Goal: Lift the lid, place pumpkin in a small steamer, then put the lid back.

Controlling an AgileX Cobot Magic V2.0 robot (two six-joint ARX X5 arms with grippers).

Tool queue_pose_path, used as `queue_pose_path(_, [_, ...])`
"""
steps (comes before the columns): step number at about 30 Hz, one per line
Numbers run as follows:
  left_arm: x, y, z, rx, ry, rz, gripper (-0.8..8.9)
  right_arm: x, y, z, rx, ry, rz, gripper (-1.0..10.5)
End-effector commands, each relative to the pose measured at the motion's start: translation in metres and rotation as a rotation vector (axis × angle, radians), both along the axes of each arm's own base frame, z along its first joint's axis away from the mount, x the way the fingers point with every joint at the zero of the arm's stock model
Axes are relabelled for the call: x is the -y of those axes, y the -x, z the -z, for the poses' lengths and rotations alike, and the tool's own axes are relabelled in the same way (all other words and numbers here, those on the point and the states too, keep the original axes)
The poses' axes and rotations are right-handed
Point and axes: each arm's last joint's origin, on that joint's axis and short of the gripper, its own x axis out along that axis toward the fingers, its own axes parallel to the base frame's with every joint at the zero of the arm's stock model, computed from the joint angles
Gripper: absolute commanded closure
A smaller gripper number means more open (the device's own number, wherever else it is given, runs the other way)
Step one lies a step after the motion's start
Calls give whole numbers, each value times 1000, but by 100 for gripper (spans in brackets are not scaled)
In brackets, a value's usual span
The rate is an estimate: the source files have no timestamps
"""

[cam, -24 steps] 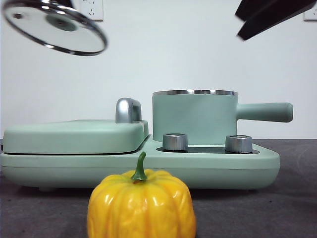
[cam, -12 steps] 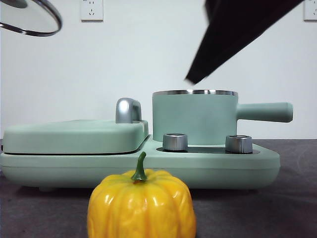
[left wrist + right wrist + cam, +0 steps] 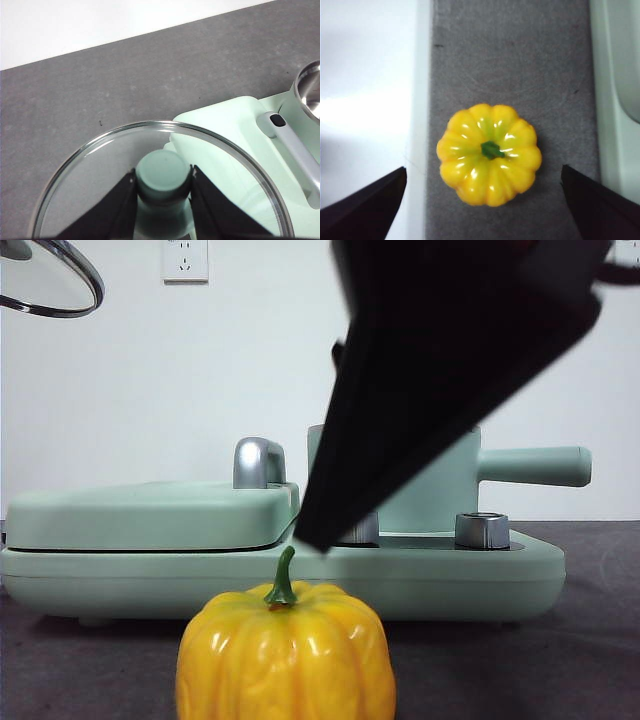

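The yellow-orange pumpkin (image 3: 286, 650) with a green stem stands on the grey mat at the front centre. The right wrist view shows it from above (image 3: 489, 153), between my right gripper's open jaws (image 3: 482, 205). That gripper (image 3: 318, 537) comes down big and dark from the upper right, its tip just above the pumpkin's stem. The small steamer (image 3: 440, 490) stands open on the base unit, partly hidden behind the arm. My left gripper (image 3: 162, 192) is shut on the mint knob of the glass lid (image 3: 100, 165) and holds it high at the top left (image 3: 50, 280).
The wide mint-green base unit (image 3: 450, 575) carries two silver knobs (image 3: 481, 530) and a flat hinged cover (image 3: 150, 512) with a silver handle (image 3: 258, 462). The steamer's long handle (image 3: 535, 466) points right. A white strip borders the mat beside the pumpkin (image 3: 370, 115).
The right arm has swung down from the top right to just above the pumpkin. The lid has risen further up and left, out toward the top left corner.
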Motion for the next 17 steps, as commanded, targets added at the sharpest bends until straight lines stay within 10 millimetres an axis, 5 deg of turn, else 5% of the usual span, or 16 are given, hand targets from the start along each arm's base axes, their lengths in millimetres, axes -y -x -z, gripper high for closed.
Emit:
queue_pose_path(1, [0,0,-8,50,-4,4,803,-10,-2,5,-5,11,-21,450])
queue_pose_path(12, [0,0,-8,53,-8,6,803,-26,-12,37,-46,73,-17,453])
queue_pose_path(17, [0,0,-9,56,-10,8,803,-27,-12,41,-84,95,27,577])
